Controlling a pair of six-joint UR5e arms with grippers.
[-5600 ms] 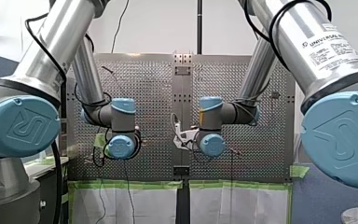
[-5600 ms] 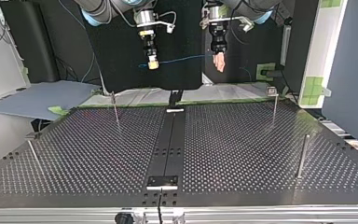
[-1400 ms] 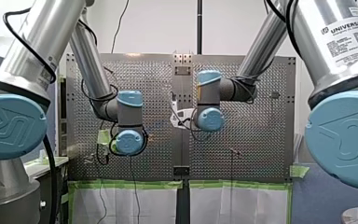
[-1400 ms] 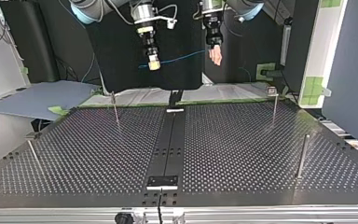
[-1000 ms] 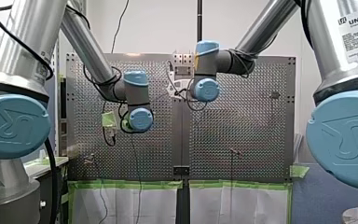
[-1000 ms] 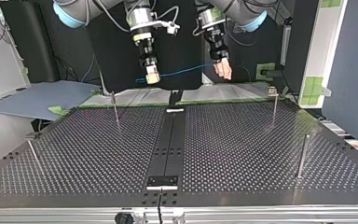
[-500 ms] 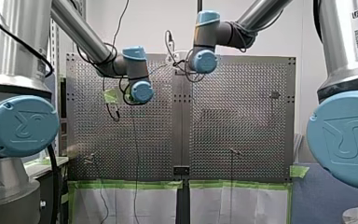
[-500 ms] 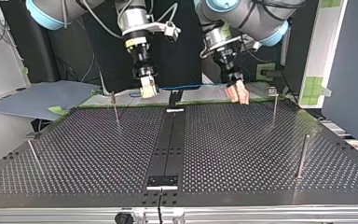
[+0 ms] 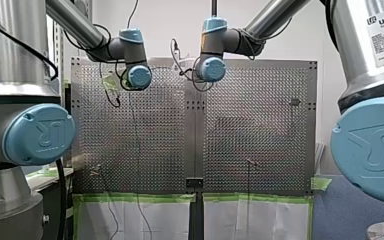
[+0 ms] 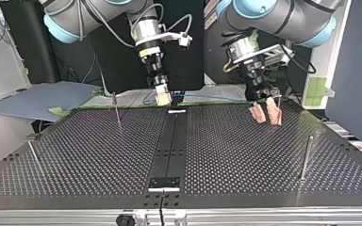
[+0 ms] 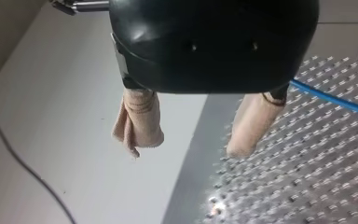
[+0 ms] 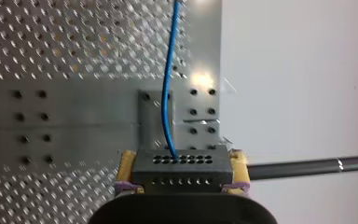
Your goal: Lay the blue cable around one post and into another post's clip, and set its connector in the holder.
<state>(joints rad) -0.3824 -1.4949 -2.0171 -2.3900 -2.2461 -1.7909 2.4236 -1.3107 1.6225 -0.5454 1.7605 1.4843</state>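
Observation:
In the right wrist view my right gripper (image 12: 182, 184) is shut on a grey connector block (image 12: 182, 165). The blue cable (image 12: 169, 88) runs out of the block and over a small holder plate (image 12: 149, 116) on the table's centre strip. In the top view this gripper (image 10: 163, 100) hangs just above the table's far edge. My left gripper (image 10: 266, 117) stands open there beside a clip-topped post (image 10: 278, 104). Nothing is between its beige pads (image 11: 137, 121) in the left wrist view. The cable (image 11: 335, 100) passes beside one finger, and I cannot tell whether it touches.
Thin posts stand at the top view's far left (image 10: 117, 110), near left (image 10: 33, 155) and right (image 10: 306, 157). A dark centre strip (image 10: 169, 146) runs to a second holder plate (image 10: 165, 182) at the near edge. Green tape lines the far edge.
Both arms have risen. My left gripper has swung to the top view's right, beside the clip post; my right gripper still carries the connector.

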